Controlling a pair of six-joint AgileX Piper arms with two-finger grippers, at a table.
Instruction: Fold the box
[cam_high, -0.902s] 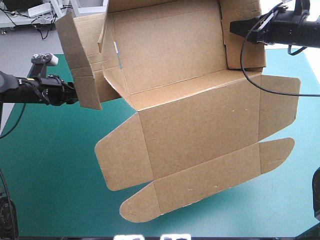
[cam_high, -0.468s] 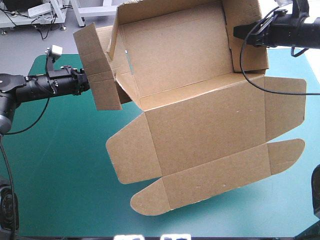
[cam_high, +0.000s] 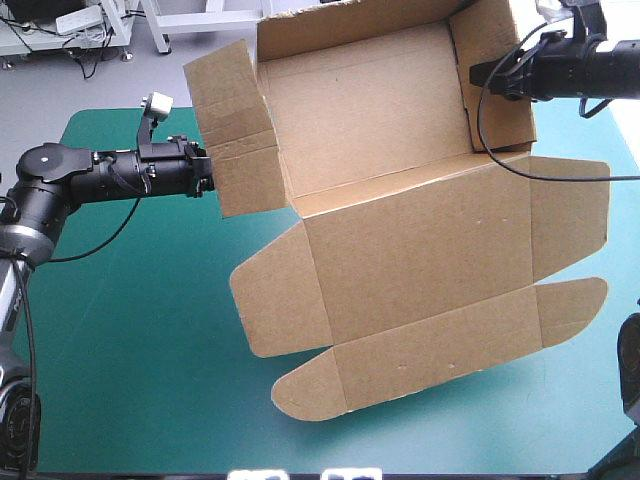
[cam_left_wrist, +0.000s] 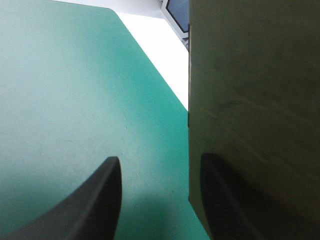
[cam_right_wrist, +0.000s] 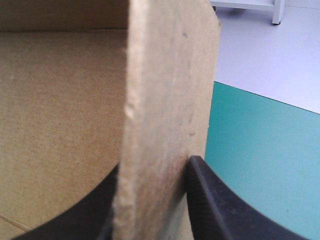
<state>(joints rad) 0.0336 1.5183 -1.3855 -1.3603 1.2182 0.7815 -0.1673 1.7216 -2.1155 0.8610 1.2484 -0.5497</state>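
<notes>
The box (cam_high: 420, 250) hangs tilted over the teal-green table (cam_high: 120, 340), with its lower flaps toward the near edge. The right pincer (cam_right_wrist: 155, 165) is clamped on the raised right wall, the board between its black fingers. The left pincer (cam_left_wrist: 159, 160) stands open, one finger against the left side flap (cam_high: 235, 135) (no grip there). Since just before, the box has drifted toward the table's right, the left arm has followed, and that flap has swung flatter. It probably remains to be raised and tucked.
</notes>
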